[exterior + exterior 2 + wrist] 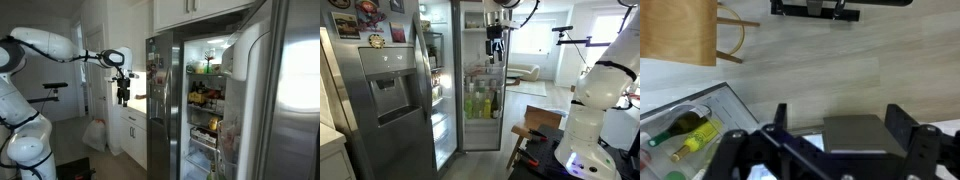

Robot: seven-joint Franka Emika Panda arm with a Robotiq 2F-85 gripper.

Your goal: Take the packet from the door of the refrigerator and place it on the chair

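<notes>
Gripper, jaws wide and empty, hangs by the open refrigerator door. The packet cannot be made out among the door's bins. Risk: a blind reach could topple bottles or seize the wrong item.

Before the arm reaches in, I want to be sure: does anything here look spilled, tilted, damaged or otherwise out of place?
Nothing stands out. The refrigerator stands open and lit, the bottles in the door bin stand upright, and no spill shows. The gripper hangs open and empty near that door.
</notes>
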